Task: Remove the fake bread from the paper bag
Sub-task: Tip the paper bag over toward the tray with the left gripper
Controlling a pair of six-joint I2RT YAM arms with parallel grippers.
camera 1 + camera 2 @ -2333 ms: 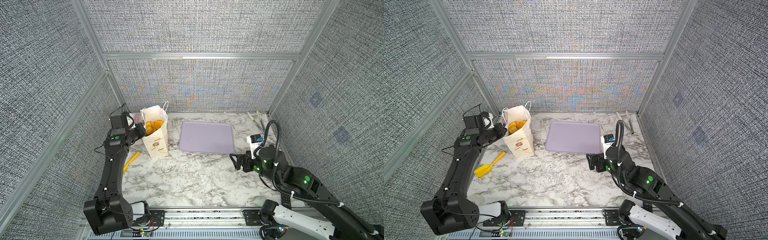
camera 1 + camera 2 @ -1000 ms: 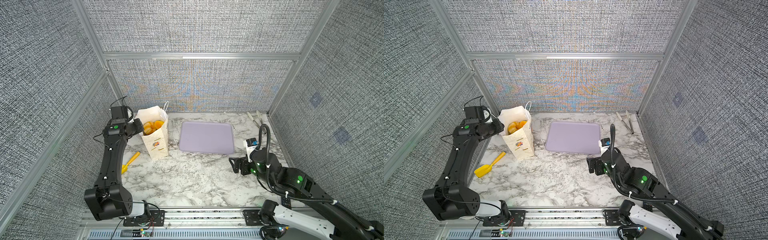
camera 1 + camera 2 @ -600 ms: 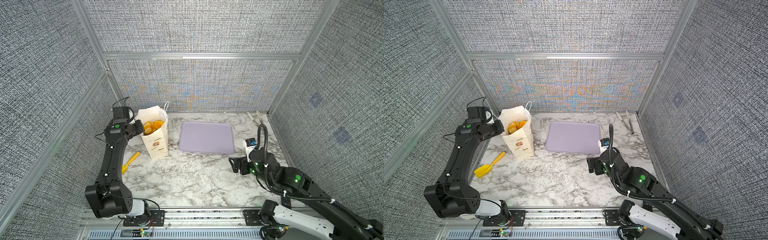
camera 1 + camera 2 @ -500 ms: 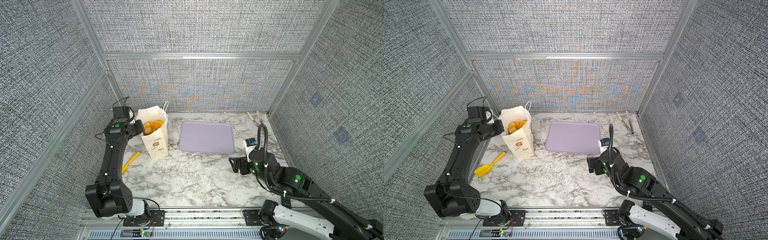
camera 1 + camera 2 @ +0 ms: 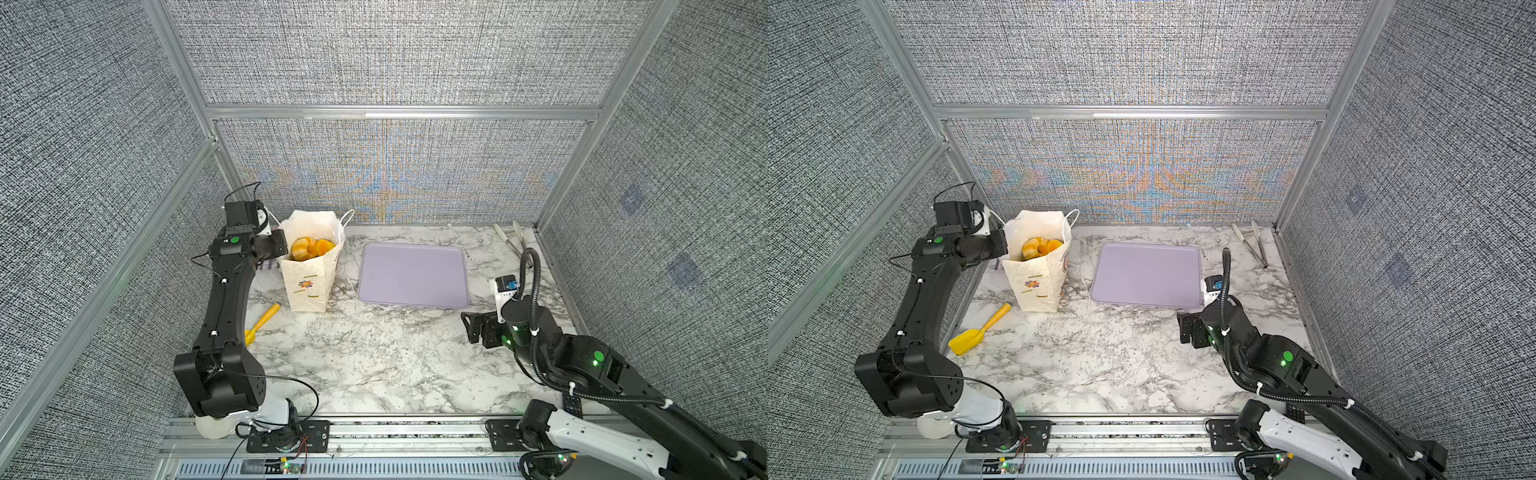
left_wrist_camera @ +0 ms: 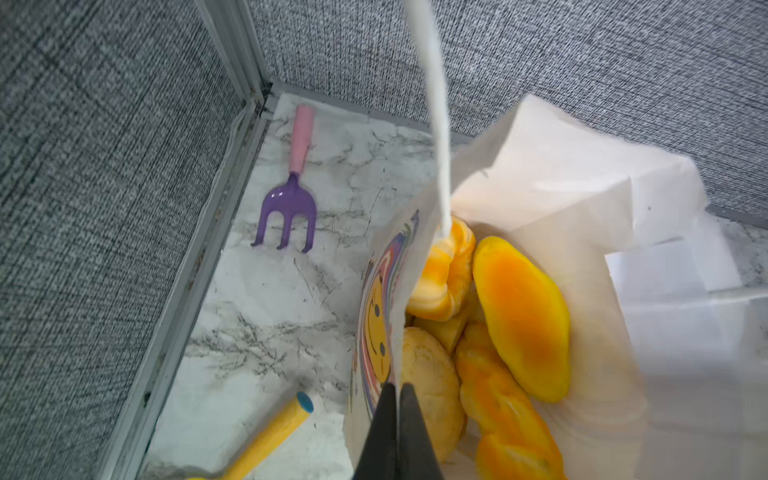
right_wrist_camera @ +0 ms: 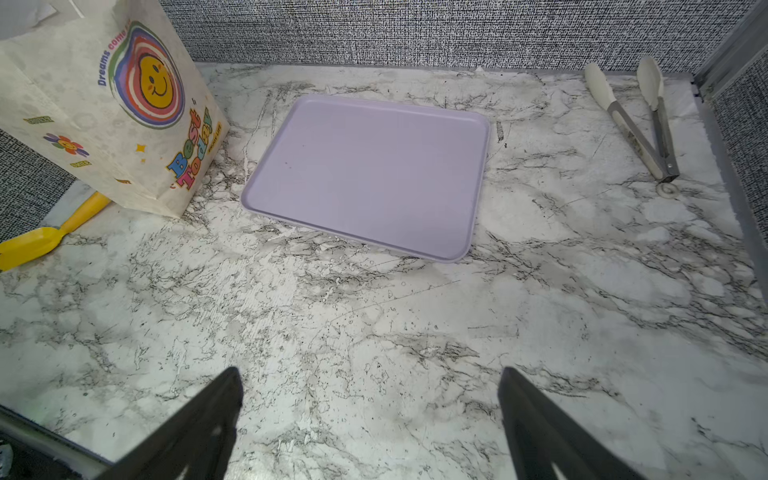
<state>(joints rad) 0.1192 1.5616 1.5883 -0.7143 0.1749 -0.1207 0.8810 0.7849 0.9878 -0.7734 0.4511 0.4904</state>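
Note:
The paper bag (image 5: 307,278) (image 5: 1038,282) stands upright at the back left of the marble table, its mouth open. Several glossy golden-orange pieces of fake bread (image 5: 309,248) (image 5: 1038,248) fill it to near the top; the left wrist view shows a long loaf (image 6: 523,316), a braided stick (image 6: 503,407) and a ring bun (image 6: 444,274). My left gripper (image 5: 284,248) (image 6: 398,388) is shut on the bag's left wall at the rim, pinching the paper. My right gripper (image 5: 467,328) (image 7: 370,374) hovers open over bare table, empty, in front of the tray.
A flat lilac tray (image 5: 413,274) (image 7: 365,174) lies right of the bag. A yellow toy shovel (image 5: 978,328) lies in front of the bag's left side. A purple toy rake (image 6: 291,199) lies in the back left corner. Tongs (image 5: 1252,245) lie at the back right.
My left gripper has closed on the bag's left rim within the last second. The bag's mouth stands wider than earlier. The right arm has barely moved.

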